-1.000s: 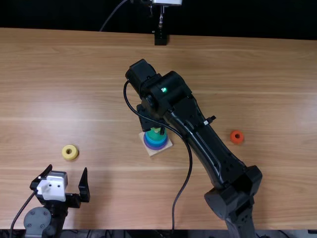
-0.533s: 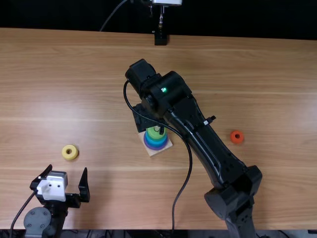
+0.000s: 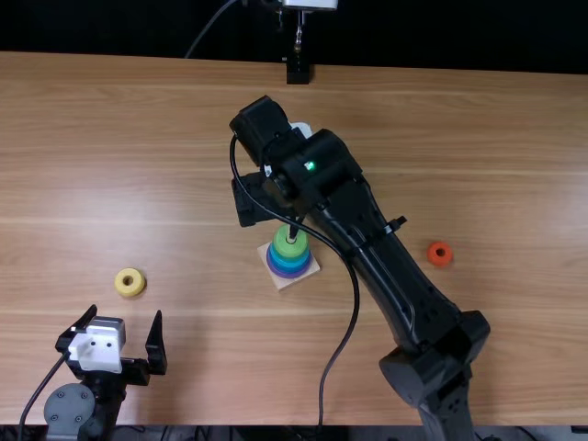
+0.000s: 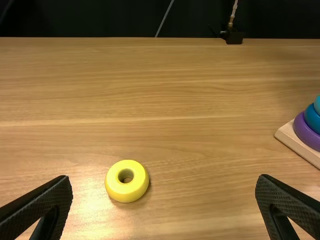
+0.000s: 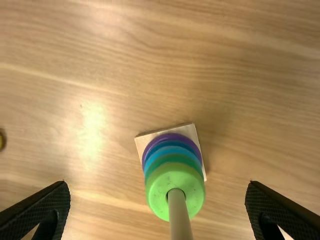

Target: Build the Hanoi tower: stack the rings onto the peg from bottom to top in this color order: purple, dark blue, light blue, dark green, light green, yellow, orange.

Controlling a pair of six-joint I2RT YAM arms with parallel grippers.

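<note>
Ring tower (image 3: 289,261) beneath right pincer (image 3: 269,209), far from left pincer (image 3: 125,314); both wide open, empty.

The counter (image 3: 165,119) is smooth grained wood with a soft sheen. The yellow ring (image 4: 115,187) and stacked rings (image 5: 159,187) look like smooth plastic; their base (image 5: 188,131) is pale wood. The left fingers (image 3: 156,345) look matt, with rough, textured faces.

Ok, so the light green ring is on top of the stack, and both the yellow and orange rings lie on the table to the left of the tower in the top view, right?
Not quite: the orange ring lies to the right of the tower, as the top view shows. The yellow ring is on the left, and the light green ring tops the stack.
</note>
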